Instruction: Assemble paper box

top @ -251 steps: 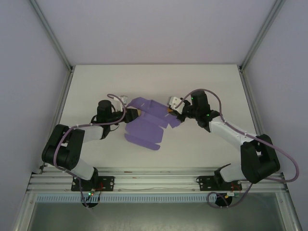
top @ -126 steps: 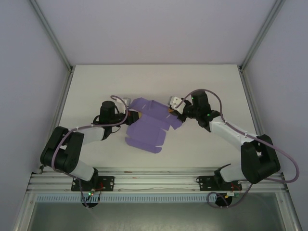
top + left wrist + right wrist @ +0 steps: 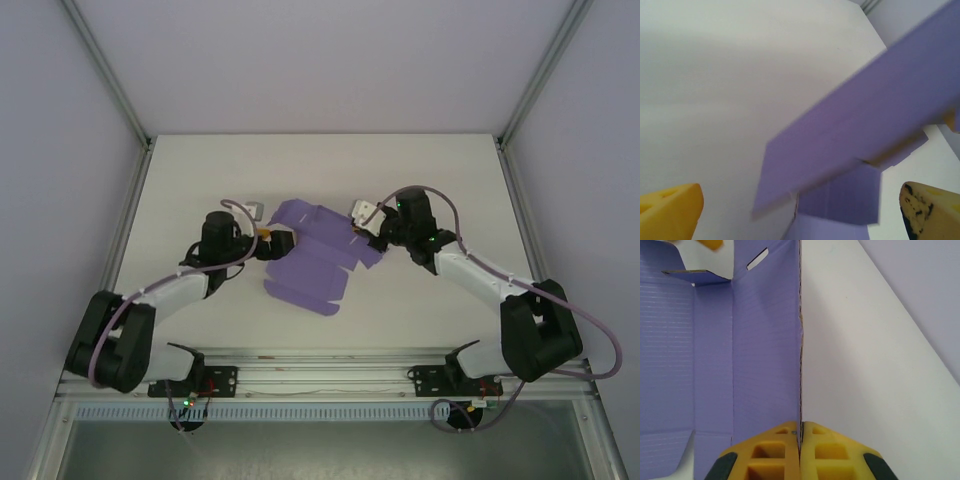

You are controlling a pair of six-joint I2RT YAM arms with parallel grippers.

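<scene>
The paper box (image 3: 310, 265) is a partly folded purple sheet lying mid-table, with one panel raised at its far side. My left gripper (image 3: 272, 243) is open at the sheet's left edge. In the left wrist view its yellow fingers (image 3: 670, 212) stand wide apart, with a tilted purple panel (image 3: 855, 130) between and above them, touching neither. My right gripper (image 3: 362, 232) is shut on the sheet's right edge. In the right wrist view that upright edge (image 3: 800, 365) runs straight into the closed fingers (image 3: 800, 432), and the creased panels (image 3: 740, 355) spread out to the left.
The white table (image 3: 440, 180) is bounded by pale enclosure walls and metal frame posts (image 3: 105, 70). An aluminium rail (image 3: 320, 375) with both arm bases runs along the near edge. A cable loops over each wrist.
My left gripper has gone from partly open to wide open, letting go of the sheet's left edge, and its elbow has swung out to the left. The right gripper has held still.
</scene>
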